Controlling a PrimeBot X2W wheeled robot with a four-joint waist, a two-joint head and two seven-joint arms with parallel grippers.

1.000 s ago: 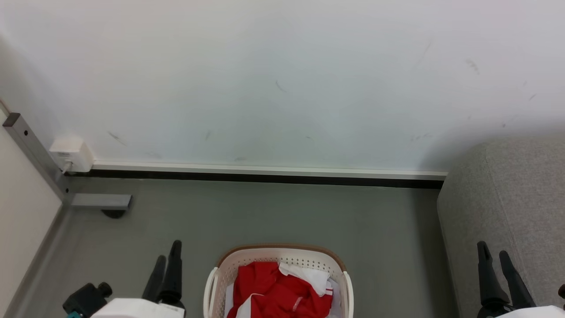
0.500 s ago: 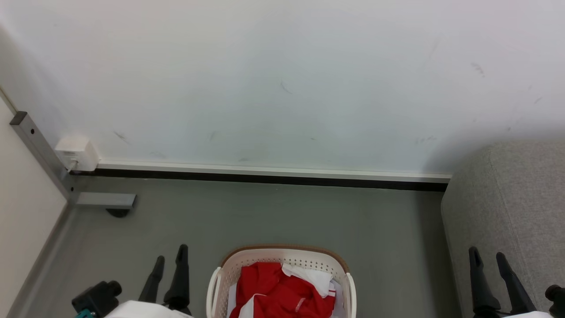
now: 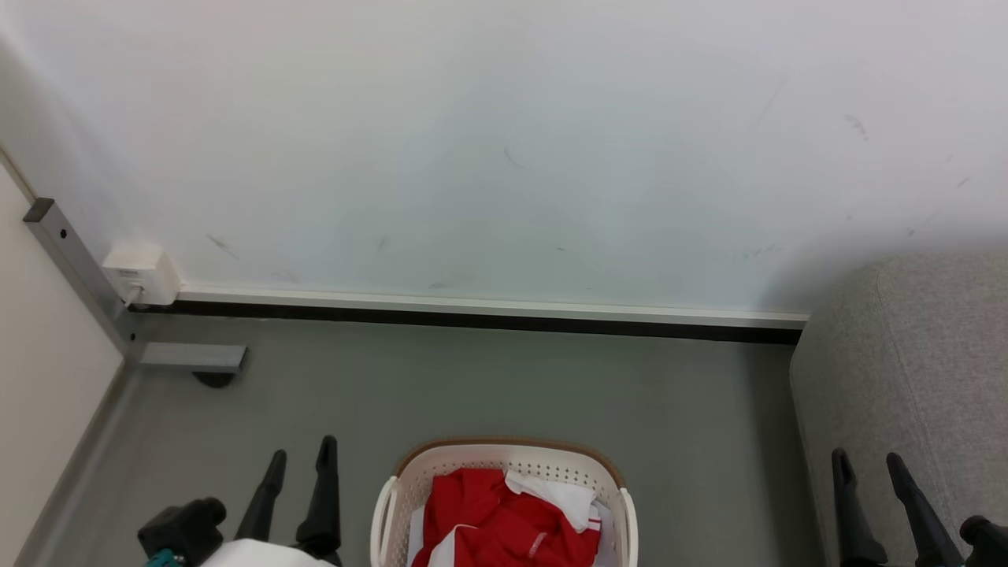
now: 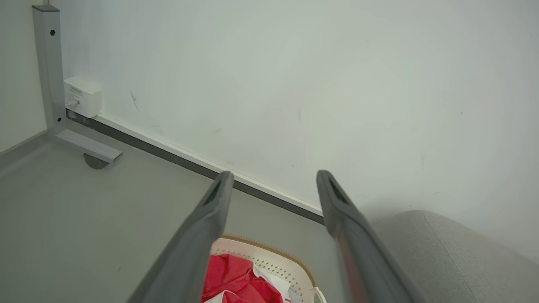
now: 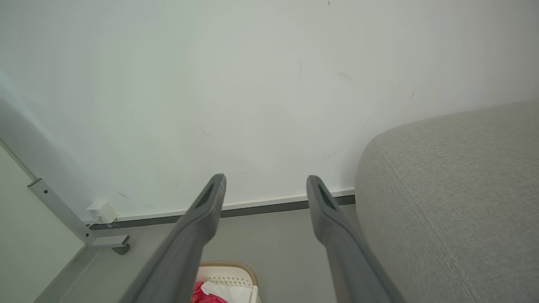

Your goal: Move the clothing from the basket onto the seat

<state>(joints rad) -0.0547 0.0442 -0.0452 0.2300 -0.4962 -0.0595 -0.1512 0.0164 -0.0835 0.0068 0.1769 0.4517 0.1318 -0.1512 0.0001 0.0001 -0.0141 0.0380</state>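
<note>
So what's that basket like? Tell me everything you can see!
The basket is oval, cream-white plastic, with little holes through its walls, a brown band round the rim and a white handle on each side. It stands upright on the grey floor, a gap away from the sofa. Red and white clothing lies crumpled inside. Its near end is cut off.

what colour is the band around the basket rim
Brown, clearest in the head view on the basket.

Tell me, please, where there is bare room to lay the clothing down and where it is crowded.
The seat is bare all over its visible top, beside the wall. The grey floor between the basket and baseboard is bare too. The basket itself is crowded with clothing.
</note>
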